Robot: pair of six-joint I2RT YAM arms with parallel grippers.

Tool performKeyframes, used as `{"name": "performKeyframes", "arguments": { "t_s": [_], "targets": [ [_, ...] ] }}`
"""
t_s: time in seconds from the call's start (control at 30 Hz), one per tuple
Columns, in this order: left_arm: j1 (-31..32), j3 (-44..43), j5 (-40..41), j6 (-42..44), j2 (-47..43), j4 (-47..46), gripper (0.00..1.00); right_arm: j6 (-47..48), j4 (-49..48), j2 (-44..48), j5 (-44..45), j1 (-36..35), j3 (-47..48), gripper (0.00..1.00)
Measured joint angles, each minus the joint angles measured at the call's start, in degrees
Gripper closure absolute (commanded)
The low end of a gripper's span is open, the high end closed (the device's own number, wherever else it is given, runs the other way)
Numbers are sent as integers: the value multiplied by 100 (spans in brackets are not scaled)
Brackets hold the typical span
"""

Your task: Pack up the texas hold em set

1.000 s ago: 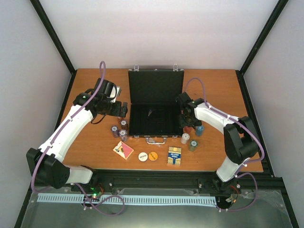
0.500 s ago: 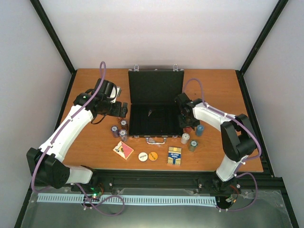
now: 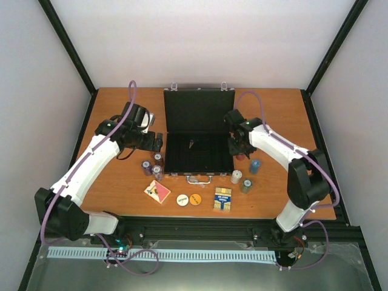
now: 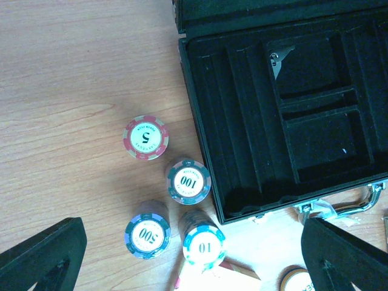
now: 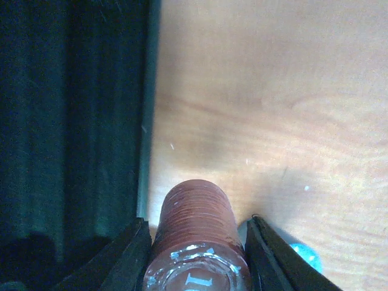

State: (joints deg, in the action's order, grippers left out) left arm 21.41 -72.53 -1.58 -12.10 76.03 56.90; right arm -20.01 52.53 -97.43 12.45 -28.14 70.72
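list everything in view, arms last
case: 1, black, open, table centre
left chip stacks: 4, red, green, blue, turquoise, left of case
right chip stacks: 3, blue, white, greenish, right of case
red chip stack: 1, red, in right gripper
card decks: 2, red-white and blue-yellow, in front of case
discs: 2, white and orange, between decks
table: 1, orange-brown wood
left gripper: 1, black, open, by left stacks
right gripper: 1, black, shut on red chip stack

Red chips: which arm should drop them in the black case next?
Right. The right tool grips the red chip stack just beside the open case. The left tool hangs open over four other stacks, holding nothing.
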Motion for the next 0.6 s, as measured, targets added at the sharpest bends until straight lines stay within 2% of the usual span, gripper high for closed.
{"name": "performKeyframes", "arguments": {
  "t_s": [0.17,0.33,0.6],
  "targets": [
    [0,87,0,-7,0,-15,0,240,-275,479,-74,0,455,89],
    [0,96,13,-11,0,-50,0,525,-1392,1040,-376,0,-122,89],
    [0,96,70,-15,0,-81,0,833,-2811,737,-577,-2,-675,90]
  ]
}}
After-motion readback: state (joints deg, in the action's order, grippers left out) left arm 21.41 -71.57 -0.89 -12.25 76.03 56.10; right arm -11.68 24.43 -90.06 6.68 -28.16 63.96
